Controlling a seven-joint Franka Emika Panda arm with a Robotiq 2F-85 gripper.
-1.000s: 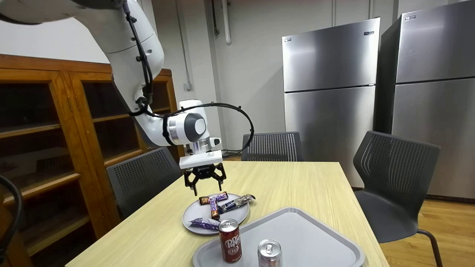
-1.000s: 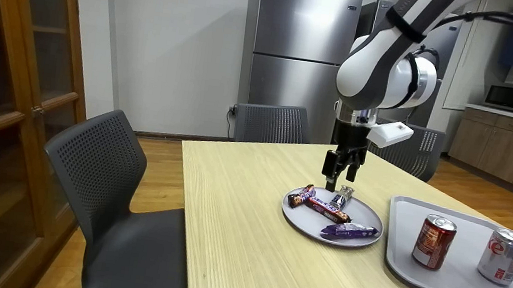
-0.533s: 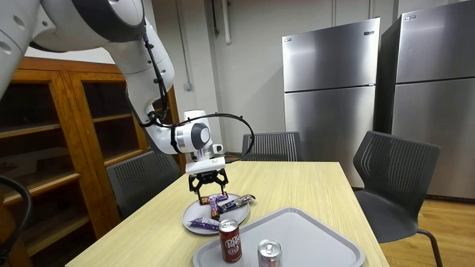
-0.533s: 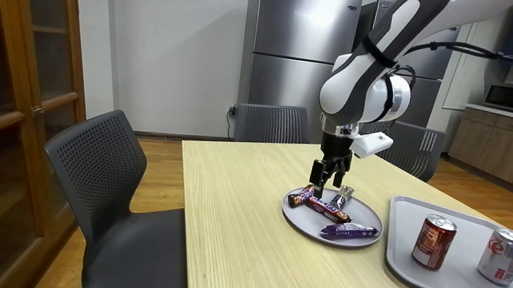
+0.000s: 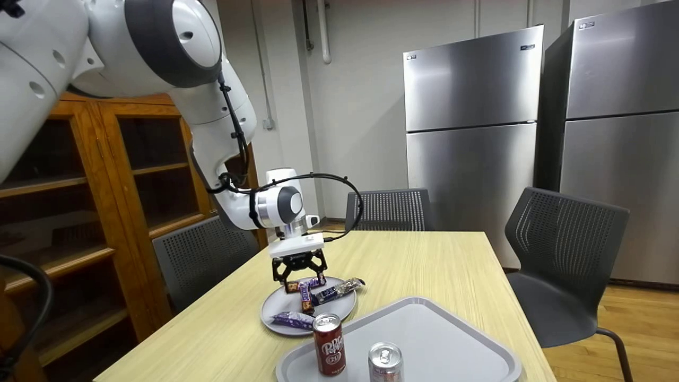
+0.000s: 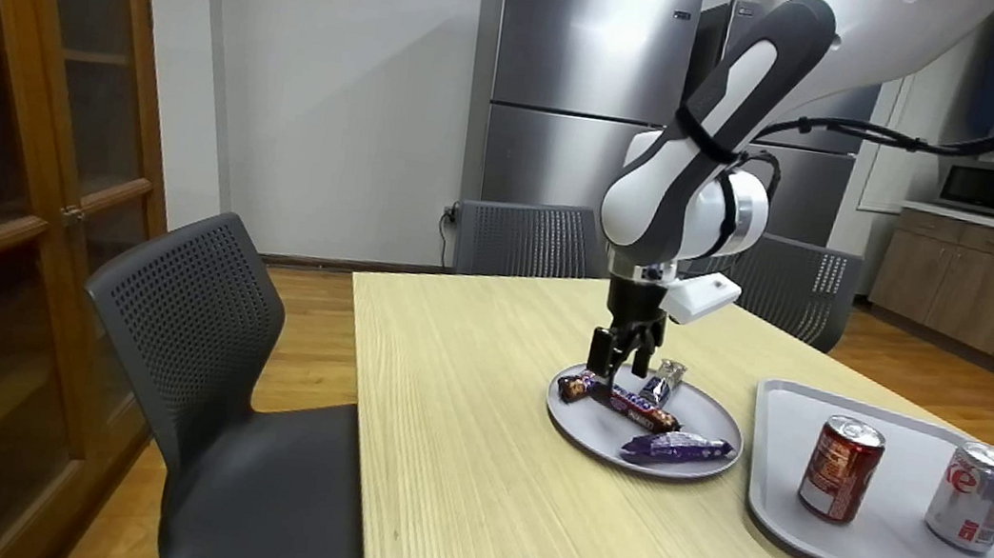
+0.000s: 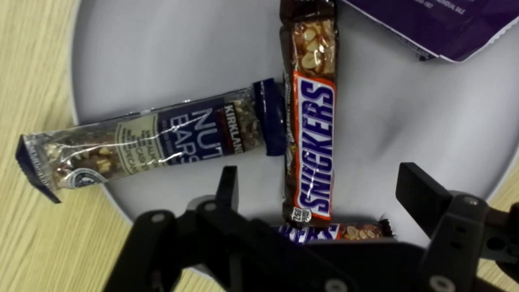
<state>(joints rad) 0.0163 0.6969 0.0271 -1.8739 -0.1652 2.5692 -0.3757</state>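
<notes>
My gripper [image 7: 317,174] stands open and empty, low over a round grey plate [image 7: 182,48]. Between its spread fingers, seen from the wrist, lies the near end of a Snickers bar [image 7: 314,142], apart from both. That end meets a crosswise second Snickers bar [image 7: 359,232], mostly hidden behind the gripper. A Kirkland nut bar [image 7: 174,138] reaches over the plate's rim, its inner end against the lengthwise bar. At the upper right is part of a purple packet [image 7: 438,24]. In both exterior views the fingertips are just above the crosswise bar's side of the plate [image 6: 592,436].
A grey tray [image 5: 424,339] stands beside the plate on the wooden table [image 6: 472,468]. On it are a dark red Dr Pepper can [image 5: 330,347] and a silver can [image 6: 975,496]. Dark chairs [image 6: 194,316] surround the table; a glass-doored wooden cabinet [image 5: 63,212] is close by.
My gripper has come down from above the plate to just over the bars, shifting a little left in an exterior view. It has stayed open; the bars and cans have not moved.
</notes>
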